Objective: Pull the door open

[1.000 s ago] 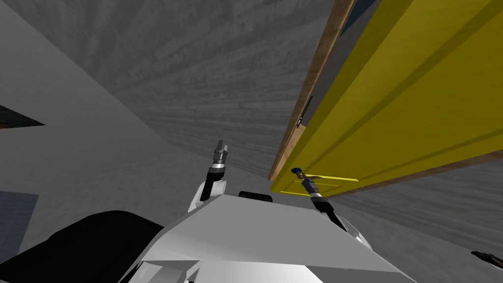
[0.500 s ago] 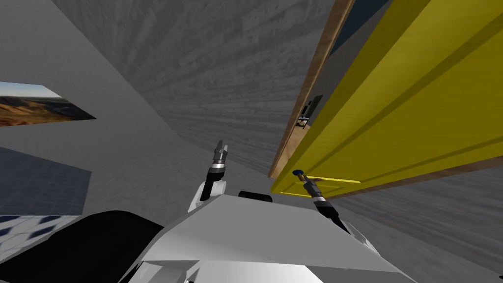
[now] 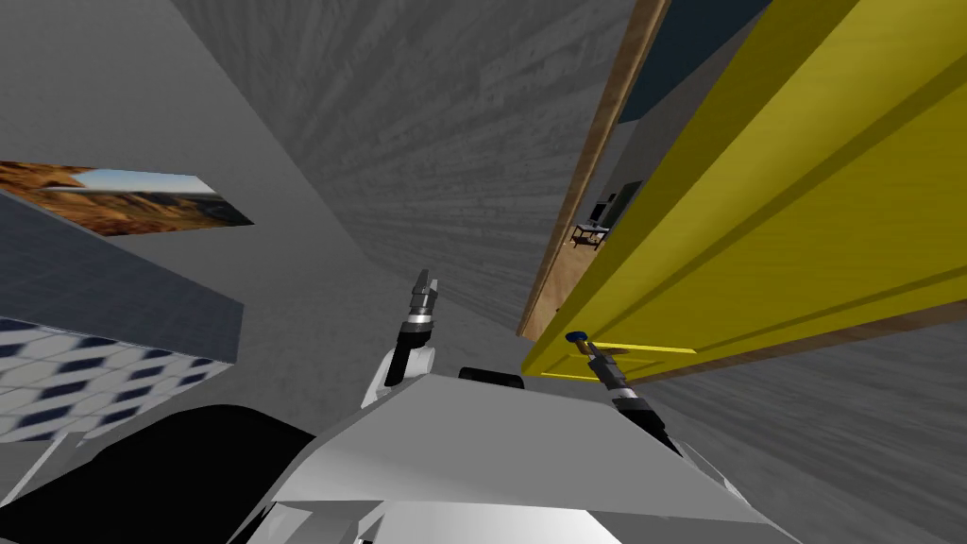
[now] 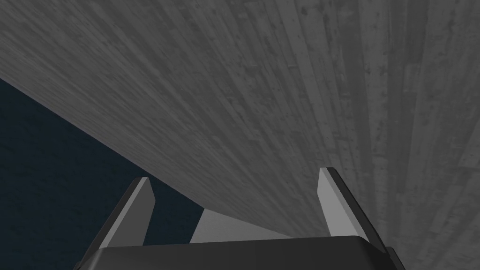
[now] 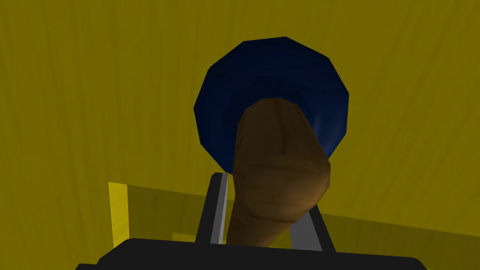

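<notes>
No words, numbers, brands or signs could be read anywhere. The yellow door had a plain face. The landscape picture on the grey wall to the left of that door bore no lettering.

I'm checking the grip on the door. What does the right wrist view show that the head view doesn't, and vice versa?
Right wrist only: fingers pressing the sides of a brown rounded handle. Head only: the brown wooden door frame, the gap beside it, and the left hand, raised apart. Both: the yellow panelled door, the dark blue round plate, the right hand.
</notes>
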{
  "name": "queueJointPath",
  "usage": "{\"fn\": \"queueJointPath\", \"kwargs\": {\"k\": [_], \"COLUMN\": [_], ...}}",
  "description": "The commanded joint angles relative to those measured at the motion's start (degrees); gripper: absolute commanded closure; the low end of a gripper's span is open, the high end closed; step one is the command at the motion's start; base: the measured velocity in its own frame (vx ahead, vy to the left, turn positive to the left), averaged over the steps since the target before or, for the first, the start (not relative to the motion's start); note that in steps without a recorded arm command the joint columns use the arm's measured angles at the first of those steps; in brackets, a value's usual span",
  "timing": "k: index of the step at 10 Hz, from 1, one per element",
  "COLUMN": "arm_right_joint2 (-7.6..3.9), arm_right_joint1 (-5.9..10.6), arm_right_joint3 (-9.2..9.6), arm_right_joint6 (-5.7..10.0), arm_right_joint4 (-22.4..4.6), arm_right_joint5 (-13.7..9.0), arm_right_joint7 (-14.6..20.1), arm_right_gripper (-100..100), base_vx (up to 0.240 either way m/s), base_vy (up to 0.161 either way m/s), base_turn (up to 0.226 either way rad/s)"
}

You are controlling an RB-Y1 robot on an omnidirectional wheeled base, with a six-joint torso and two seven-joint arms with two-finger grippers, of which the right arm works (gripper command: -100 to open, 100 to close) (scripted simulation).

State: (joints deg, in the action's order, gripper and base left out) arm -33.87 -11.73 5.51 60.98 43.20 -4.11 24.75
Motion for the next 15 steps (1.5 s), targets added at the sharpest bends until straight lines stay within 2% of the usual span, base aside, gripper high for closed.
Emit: {"fn": "queueJointPath", "kwargs": {"k": [1,2,9,10,11,15], "arm_right_joint2": [0.0,-0.31,-2.08,-2.26,-1.81,-2.22], "arm_right_joint1": [0.0,-0.48,-2.48,-2.68,-2.9,-2.95], "arm_right_joint3": [0.0,0.21,0.81,0.86,1.07,1.45], "arm_right_joint6": [0.0,1.32,7.21,7.79,6.98,9.05], "arm_right_joint4": [0.0,-0.7,-3.5,-3.7,-3.0,-4.7], "arm_right_joint5": [0.0,0.0,-0.2,-0.2,-0.1,-0.2], "arm_right_joint7": [0.0,0.3,1.3,1.4,1.3,1.6], "arm_right_gripper": [100,100,100,100,100,100], "base_vx": [-0.085,-0.128,-0.232,-0.178,-0.078,-0.217], "base_vy": [-0.012,-0.045,-0.088,-0.096,-0.039,-0.077], "base_turn": [0.021,0.191,0.181,0.125,0.025,0.194]}}
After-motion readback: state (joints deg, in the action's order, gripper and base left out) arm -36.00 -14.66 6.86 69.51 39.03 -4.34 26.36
